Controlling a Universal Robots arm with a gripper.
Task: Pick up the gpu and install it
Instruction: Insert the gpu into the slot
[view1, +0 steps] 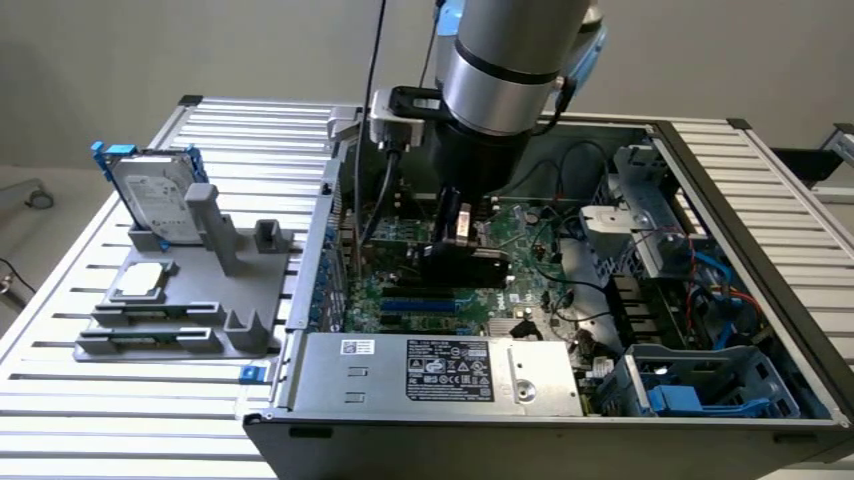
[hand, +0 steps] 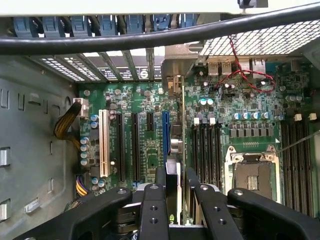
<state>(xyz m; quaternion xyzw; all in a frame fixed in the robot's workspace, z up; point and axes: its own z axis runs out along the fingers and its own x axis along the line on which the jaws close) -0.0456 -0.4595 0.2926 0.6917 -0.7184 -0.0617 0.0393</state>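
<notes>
exterior view: a slatted metal table (view1: 120, 420) carries an open computer case (view1: 534, 450) with its motherboard (view1: 534, 250) exposed. the robot arm (view1: 514, 60) reaches down into the case. a silver power supply (view1: 441, 372) sits along the case's near edge. on the exterior view's left, a grey holder (view1: 174, 325) has a hard drive (view1: 154, 195) standing upright and a small silver chip (view1: 140, 282) lying flat. the gripper (view1: 458, 240) is clamped on the gpu (view1: 470, 268), low over the motherboard. wrist view: the fingers (hand: 154, 200) squeeze the gpu (hand: 173, 180) edge-on, in line with the blue slot (hand: 165, 135); whether it touches the slot cannot be told.
</notes>
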